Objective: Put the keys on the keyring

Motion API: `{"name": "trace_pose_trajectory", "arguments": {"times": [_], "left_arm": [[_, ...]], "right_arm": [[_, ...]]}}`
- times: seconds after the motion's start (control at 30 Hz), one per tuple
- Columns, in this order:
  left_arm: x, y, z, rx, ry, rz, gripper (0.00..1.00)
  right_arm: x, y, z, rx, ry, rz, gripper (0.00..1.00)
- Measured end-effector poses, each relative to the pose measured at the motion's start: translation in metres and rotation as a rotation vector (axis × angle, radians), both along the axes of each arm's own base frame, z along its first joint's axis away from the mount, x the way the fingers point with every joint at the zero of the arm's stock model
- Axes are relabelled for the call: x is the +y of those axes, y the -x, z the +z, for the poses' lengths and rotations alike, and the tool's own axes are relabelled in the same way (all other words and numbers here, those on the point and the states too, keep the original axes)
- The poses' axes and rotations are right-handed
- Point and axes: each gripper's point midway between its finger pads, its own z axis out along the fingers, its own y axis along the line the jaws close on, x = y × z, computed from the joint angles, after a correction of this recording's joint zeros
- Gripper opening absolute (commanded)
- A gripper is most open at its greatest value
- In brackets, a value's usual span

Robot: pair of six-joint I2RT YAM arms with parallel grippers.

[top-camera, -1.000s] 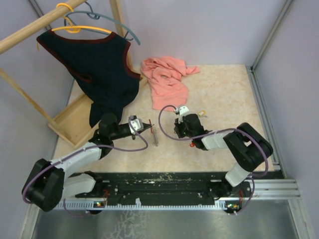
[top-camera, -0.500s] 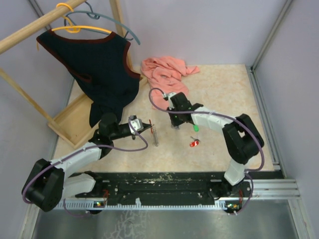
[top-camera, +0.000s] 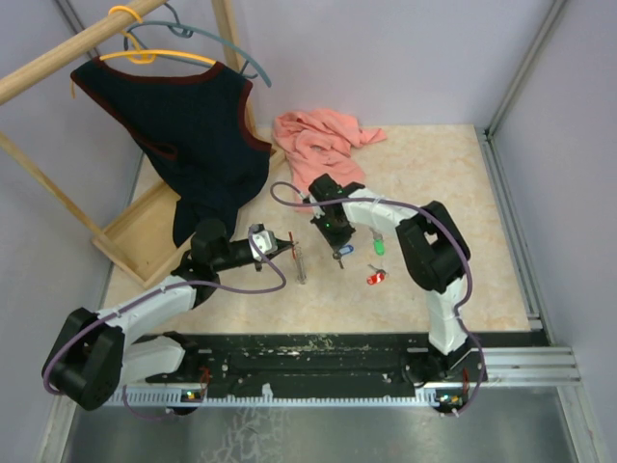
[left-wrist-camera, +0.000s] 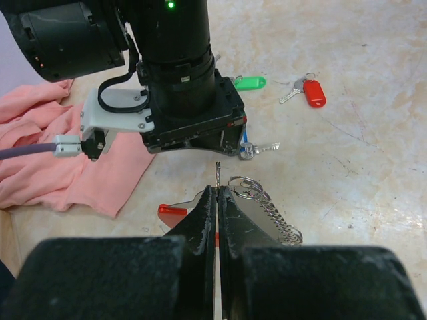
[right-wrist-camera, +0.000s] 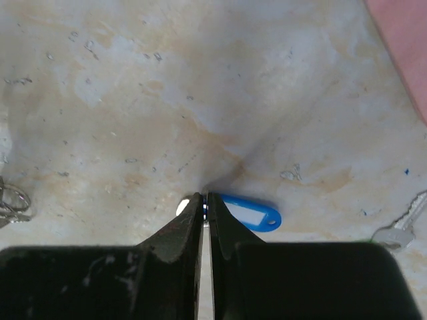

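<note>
Near the middle of the table (top-camera: pixel 434 183), the left gripper (left-wrist-camera: pixel 217 191) is pinched tight on the thin metal edge of the keyring (left-wrist-camera: pixel 172 209), holding it upright beside a small chain of rings (left-wrist-camera: pixel 263 210). Just beyond, the right gripper (right-wrist-camera: pixel 203 200) has its fingers all but together, seemingly nipping the end of the blue key (right-wrist-camera: pixel 248 215). The green key (left-wrist-camera: pixel 248 83) and red key (left-wrist-camera: pixel 313 93) lie on the table further right.
</note>
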Motion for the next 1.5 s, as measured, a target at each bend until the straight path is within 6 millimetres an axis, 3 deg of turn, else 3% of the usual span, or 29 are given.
{"name": "trace_pose_trajectory", "arguments": {"times": [0.23, 0.63, 0.77, 1.07, 1.27, 1.5], "left_arm": [[0.000, 0.000, 0.000, 0.000, 0.000, 0.000, 0.01], [0.000, 0.001, 0.000, 0.000, 0.001, -0.005, 0.01], [0.000, 0.001, 0.000, 0.000, 0.001, -0.006, 0.01], [0.000, 0.001, 0.000, 0.000, 0.001, -0.006, 0.01], [0.000, 0.001, 0.000, 0.000, 0.001, -0.006, 0.01], [-0.001, 0.001, 0.000, 0.000, 0.002, -0.007, 0.01]], "right_arm": [[0.009, 0.003, -0.002, -0.015, -0.006, 0.031, 0.22], [-0.010, 0.029, 0.024, -0.234, -0.190, 0.018, 0.27], [-0.010, 0.028, 0.027, -0.340, -0.272, 0.017, 0.27], [-0.011, 0.022, 0.012, -0.466, -0.357, 0.003, 0.24], [-0.007, 0.008, 0.023, -0.548, -0.388, -0.016, 0.21], [-0.008, 0.006, 0.016, -0.547, -0.378, -0.021, 0.16]]}}
